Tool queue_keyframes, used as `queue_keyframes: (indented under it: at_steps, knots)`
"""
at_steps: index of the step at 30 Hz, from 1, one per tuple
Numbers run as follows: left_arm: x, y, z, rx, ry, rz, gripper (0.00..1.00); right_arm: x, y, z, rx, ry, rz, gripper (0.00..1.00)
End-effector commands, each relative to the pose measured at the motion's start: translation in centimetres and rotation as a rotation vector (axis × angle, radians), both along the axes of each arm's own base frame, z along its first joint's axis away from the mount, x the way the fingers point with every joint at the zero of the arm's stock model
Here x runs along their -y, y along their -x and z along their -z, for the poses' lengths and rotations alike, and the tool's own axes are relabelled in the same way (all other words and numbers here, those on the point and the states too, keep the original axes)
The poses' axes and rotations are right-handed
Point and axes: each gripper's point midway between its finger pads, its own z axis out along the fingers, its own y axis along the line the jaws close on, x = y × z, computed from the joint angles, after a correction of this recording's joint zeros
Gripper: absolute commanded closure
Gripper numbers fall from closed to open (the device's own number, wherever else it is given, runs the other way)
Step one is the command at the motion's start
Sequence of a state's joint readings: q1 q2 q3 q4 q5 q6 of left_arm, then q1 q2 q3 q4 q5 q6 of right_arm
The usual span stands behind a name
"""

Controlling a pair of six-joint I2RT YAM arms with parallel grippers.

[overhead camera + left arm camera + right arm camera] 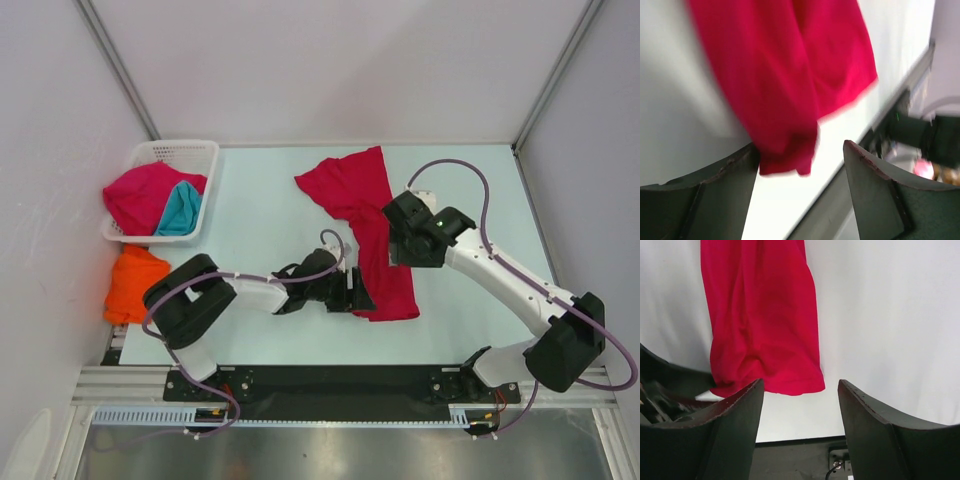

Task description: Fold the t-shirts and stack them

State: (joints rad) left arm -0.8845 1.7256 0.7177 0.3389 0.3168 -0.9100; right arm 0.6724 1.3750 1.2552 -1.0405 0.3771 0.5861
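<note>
From above, we see a red t-shirt (355,215) lying in a long, rumpled strip across the middle of the worktop (260,200), not folded. The left claw (352,290) sits at its near edge and the right claw (395,238) at its right side. A white basket (160,152) at the far left holds a second red t-shirt (140,195) and a teal t-shirt (182,210). An orange t-shirt (135,283) lies folded just nearer than the basket, at the worktop's left edge. We see no stack anywhere, so we judge most of the folding lies ahead.

From the left wrist, the left claw (800,150) has its jaws apart and empty, with a corner of the red t-shirt (785,75) beside one finger.

From the right wrist, the right claw (801,385) also has its jaws apart and empty, with the hem of the red t-shirt (760,315) just beyond them.
</note>
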Motion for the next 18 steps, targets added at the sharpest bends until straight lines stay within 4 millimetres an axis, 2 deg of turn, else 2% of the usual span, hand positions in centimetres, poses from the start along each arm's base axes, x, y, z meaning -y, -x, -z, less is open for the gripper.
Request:
queue_keyframes:
  at_steps: [1,5,7,12,14,15,17,18]
  knots:
    - [-2.5,7.9,3.5,-0.221,-0.136,0.132,0.24,0.2,0.1,-1.6,0.04,-0.037,0.025,0.34]
    - [-2.2,9.2,4.4,-0.225,-0.156,0.147,0.24,0.7,0.9,-0.5,0.029,-0.033,0.036,0.34]
    - [-2.3,9.6,6.0,-0.252,-0.173,0.139,0.24,0.7,1.3,-0.2,0.022,-0.046,0.042,0.34]
    - [-1.5,9.2,8.4,-0.245,-0.187,0.124,0.25,1.2,1.9,-0.8,0.033,-0.051,0.046,0.33]
    - [-1.6,9.0,8.5,-0.236,-0.207,0.124,0.25,1.7,1.9,-1.5,0.046,-0.036,0.051,0.33]
    - [-1.7,8.7,8.0,-0.217,-0.21,0.117,0.25,1.9,1.8,-1.8,0.05,-0.029,0.053,0.33]
    - [-3.1,8.2,8.1,-0.18,-0.279,0.089,0.25,2.3,1.7,-2.1,0.055,-0.008,0.055,0.33]
    - [-3.3,7.8,7.3,-0.154,-0.283,0.077,0.24,2.3,1.6,-2.4,0.063,-0.012,0.056,0.33]
